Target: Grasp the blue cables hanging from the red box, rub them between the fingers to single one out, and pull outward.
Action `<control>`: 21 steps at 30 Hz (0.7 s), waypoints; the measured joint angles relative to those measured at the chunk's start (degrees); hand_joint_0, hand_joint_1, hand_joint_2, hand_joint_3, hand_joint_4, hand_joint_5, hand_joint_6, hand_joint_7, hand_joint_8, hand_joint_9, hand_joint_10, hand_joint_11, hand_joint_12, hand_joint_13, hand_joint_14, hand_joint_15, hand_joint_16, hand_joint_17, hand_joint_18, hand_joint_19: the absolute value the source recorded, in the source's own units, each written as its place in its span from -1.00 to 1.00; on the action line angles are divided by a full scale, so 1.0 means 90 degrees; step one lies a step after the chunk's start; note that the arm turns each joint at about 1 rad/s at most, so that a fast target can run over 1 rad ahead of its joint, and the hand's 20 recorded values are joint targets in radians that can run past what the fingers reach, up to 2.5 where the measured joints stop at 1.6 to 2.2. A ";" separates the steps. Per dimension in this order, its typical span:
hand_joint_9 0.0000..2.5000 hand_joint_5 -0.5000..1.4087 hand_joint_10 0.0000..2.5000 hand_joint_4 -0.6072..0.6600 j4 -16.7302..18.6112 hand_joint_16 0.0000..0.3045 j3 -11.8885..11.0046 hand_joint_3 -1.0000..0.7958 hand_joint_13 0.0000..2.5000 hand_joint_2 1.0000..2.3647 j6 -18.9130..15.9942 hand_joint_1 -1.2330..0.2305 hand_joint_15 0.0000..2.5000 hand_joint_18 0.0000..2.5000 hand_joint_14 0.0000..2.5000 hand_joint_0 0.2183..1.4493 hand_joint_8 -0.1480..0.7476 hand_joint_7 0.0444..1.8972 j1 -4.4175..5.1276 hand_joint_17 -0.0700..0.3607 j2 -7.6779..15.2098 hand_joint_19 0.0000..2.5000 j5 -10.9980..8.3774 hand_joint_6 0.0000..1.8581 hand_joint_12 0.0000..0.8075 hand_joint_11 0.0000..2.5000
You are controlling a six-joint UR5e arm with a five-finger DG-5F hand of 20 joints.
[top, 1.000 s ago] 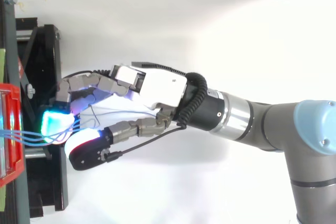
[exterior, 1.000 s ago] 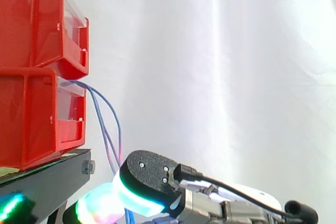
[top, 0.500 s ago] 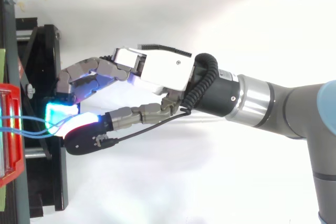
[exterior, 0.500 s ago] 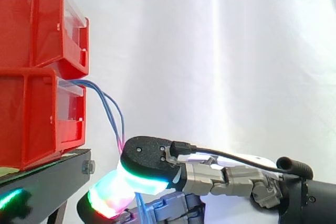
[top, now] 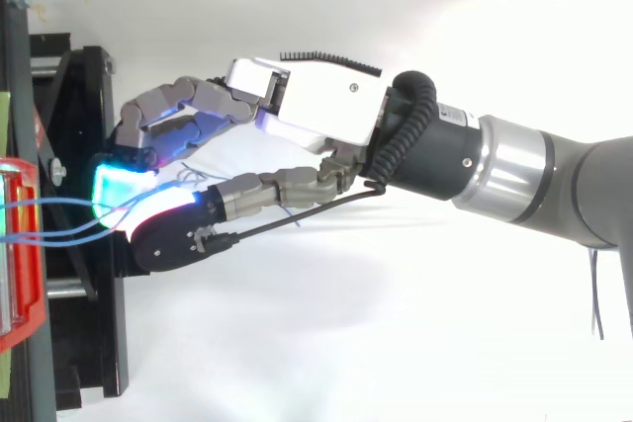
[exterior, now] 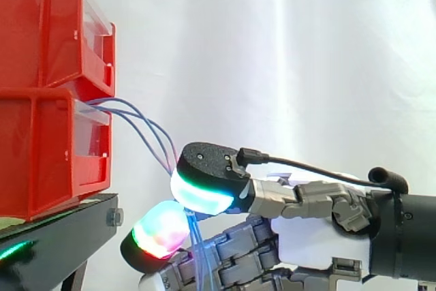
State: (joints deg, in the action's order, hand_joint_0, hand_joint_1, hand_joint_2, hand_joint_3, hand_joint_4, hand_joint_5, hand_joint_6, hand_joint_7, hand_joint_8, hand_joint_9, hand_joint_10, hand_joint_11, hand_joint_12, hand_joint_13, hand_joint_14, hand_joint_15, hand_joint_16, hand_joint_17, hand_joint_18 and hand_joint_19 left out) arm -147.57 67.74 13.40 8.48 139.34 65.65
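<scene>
White curtain behind; blue cables (exterior: 151, 131) slope from red box (exterior: 48, 155) down-outward into hand (top: 316, 116); fingers (exterior: 160, 236) pinched shut around them; pull likely runs away from box.

The hand (exterior: 306, 240) comes in low from the right, thumb above and fingers curled below. The cables (exterior: 153, 131) leave the lower bin (exterior: 41, 155), up and to the left of the hand, and slope down to the thumb's pad (exterior: 201, 195). They pass between that pad and a finger's pad (exterior: 160, 230) just beneath, then hang down over the fingers. The stand (exterior: 61, 236) lies left of the fingertips, near them but apart.
</scene>
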 measured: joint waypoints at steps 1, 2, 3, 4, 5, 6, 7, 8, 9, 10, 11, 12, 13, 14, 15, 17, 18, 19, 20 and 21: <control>-0.38 -0.64 -1.00 0.36 -0.0048 -0.72 -0.0001 -0.44 -0.48 -1.00 0.0000 -0.06 -0.84 -0.46 -0.99 -0.49 -0.09 0.02 -0.0002 -0.23 -0.0020 -0.67 0.0000 -0.18 -0.18 -0.81; -0.37 -0.64 -1.00 0.35 -0.0109 -0.72 -0.0001 -0.44 -0.48 -1.00 0.0003 -0.06 -0.85 -0.47 -0.99 -0.48 -0.09 0.03 -0.0006 -0.23 -0.0047 -0.67 0.0000 -0.19 -0.18 -0.80; -0.37 -0.64 -1.00 0.35 -0.0155 -0.73 0.0000 -0.43 -0.48 -1.00 0.0005 -0.07 -0.84 -0.47 -0.99 -0.47 -0.10 0.04 -0.0008 -0.24 -0.0069 -0.67 0.0000 -0.19 -0.18 -0.81; -0.37 -0.64 -1.00 0.35 -0.0197 -0.73 -0.0001 -0.42 -0.48 -1.00 0.0007 -0.07 -0.84 -0.47 -0.99 -0.46 -0.10 0.04 -0.0010 -0.24 -0.0092 -0.67 0.0000 -0.19 -0.19 -0.81; -0.37 -0.64 -1.00 0.35 -0.0250 -0.73 0.0000 -0.42 -0.48 -1.00 0.0009 -0.07 -0.84 -0.47 -0.99 -0.46 -0.10 0.05 -0.0011 -0.24 -0.0117 -0.67 0.0000 -0.19 -0.19 -0.81; -0.37 -0.64 -1.00 0.35 -0.0292 -0.73 0.0000 -0.42 -0.48 -1.00 0.0010 -0.07 -0.84 -0.47 -0.99 -0.46 -0.10 0.04 -0.0012 -0.24 -0.0134 -0.67 0.0000 -0.19 -0.19 -0.81; -0.37 -0.64 -1.00 0.35 -0.0332 -0.73 -0.0001 -0.42 -0.48 -1.00 0.0011 -0.07 -0.84 -0.47 -0.99 -0.46 -0.10 0.05 -0.0012 -0.24 -0.0150 -0.67 0.0000 -0.19 -0.18 -0.81; -0.37 -0.64 -1.00 0.34 -0.0381 -0.73 -0.0003 -0.42 -0.48 -1.00 0.0012 -0.07 -0.84 -0.47 -0.99 -0.46 -0.10 0.05 -0.0013 -0.24 -0.0168 -0.67 0.0000 -0.19 -0.19 -0.80; -0.37 -0.64 -1.00 0.35 -0.0413 -0.72 -0.0004 -0.43 -0.48 -1.00 0.0010 -0.08 -0.84 -0.47 -0.99 -0.47 -0.10 0.05 -0.0014 -0.24 -0.0178 -0.66 0.0000 -0.19 -0.18 -0.80; -0.37 -0.64 -1.00 0.35 -0.0451 -0.72 -0.0004 -0.44 -0.48 -1.00 0.0006 -0.08 -0.84 -0.47 -0.99 -0.48 -0.09 0.05 -0.0014 -0.23 -0.0189 -0.66 0.0000 -0.20 -0.18 -0.80; -0.37 -0.63 -1.00 0.35 -0.0478 -0.72 -0.0003 -0.44 -0.48 -1.00 0.0003 -0.08 -0.85 -0.47 -0.99 -0.48 -0.09 0.05 -0.0013 -0.23 -0.0196 -0.66 0.0000 -0.20 -0.18 -0.80; -0.37 -0.63 -1.00 0.35 -0.0504 -0.72 -0.0004 -0.44 -0.48 -1.00 0.0001 -0.08 -0.84 -0.47 -1.00 -0.49 -0.09 0.05 -0.0013 -0.23 -0.0202 -0.66 0.0000 -0.20 -0.18 -0.80; -0.37 -0.63 -1.00 0.36 -0.0532 -0.72 -0.0003 -0.44 -0.48 -1.00 -0.0001 -0.07 -0.85 -0.47 -0.99 -0.49 -0.09 0.06 -0.0010 -0.23 -0.0209 -0.66 0.0000 -0.21 -0.17 -0.81; -0.37 -0.63 -1.00 0.36 -0.0551 -0.72 -0.0003 -0.44 -0.48 -1.00 -0.0002 -0.07 -0.84 -0.46 -0.99 -0.49 -0.09 0.06 -0.0009 -0.23 -0.0215 -0.66 0.0003 -0.21 -0.17 -0.81; -0.37 -0.63 -0.99 0.36 -0.0568 -0.72 -0.0003 -0.44 -0.48 -1.00 -0.0003 -0.07 -0.84 -0.46 -0.99 -0.49 -0.09 0.06 -0.0008 -0.23 -0.0222 -0.66 0.0008 -0.21 -0.17 -0.80; -0.37 -0.63 -1.00 0.37 -0.0601 -0.72 -0.0003 -0.44 -0.48 -1.00 -0.0004 -0.07 -0.85 -0.46 -0.99 -0.50 -0.09 0.06 -0.0010 -0.23 -0.0238 -0.66 0.0027 -0.21 -0.17 -0.81; -0.37 -0.63 -1.00 0.36 -0.0615 -0.72 -0.0003 -0.44 -0.48 -1.00 -0.0004 -0.07 -0.85 -0.46 -0.99 -0.50 -0.09 0.06 -0.0011 -0.23 -0.0245 -0.66 0.0042 -0.21 -0.17 -0.81; -0.37 -0.63 -1.00 0.37 -0.0633 -0.72 -0.0002 -0.44 -0.48 -1.00 -0.0005 -0.07 -0.85 -0.46 -1.00 -0.50 -0.09 0.06 -0.0011 -0.23 -0.0252 -0.66 0.0058 -0.21 -0.17 -0.80; -0.37 -0.63 -1.00 0.37 -0.0660 -0.72 -0.0001 -0.44 -0.48 -1.00 -0.0007 -0.07 -0.84 -0.46 -0.99 -0.50 -0.09 0.07 -0.0014 -0.22 -0.0264 -0.66 0.0082 -0.22 -0.18 -0.81; -0.37 -0.63 -1.00 0.37 -0.0687 -0.72 0.0000 -0.44 -0.48 -1.00 -0.0009 -0.07 -0.84 -0.46 -0.99 -0.50 -0.09 0.06 -0.0016 -0.22 -0.0274 -0.66 0.0107 -0.22 -0.17 -0.81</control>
State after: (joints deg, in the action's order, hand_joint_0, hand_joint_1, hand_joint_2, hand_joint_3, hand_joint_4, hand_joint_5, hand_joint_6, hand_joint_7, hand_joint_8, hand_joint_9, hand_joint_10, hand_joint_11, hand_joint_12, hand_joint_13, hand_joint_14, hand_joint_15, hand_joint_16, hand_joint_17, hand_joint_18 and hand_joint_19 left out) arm -153.75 67.74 13.32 8.34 136.87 66.61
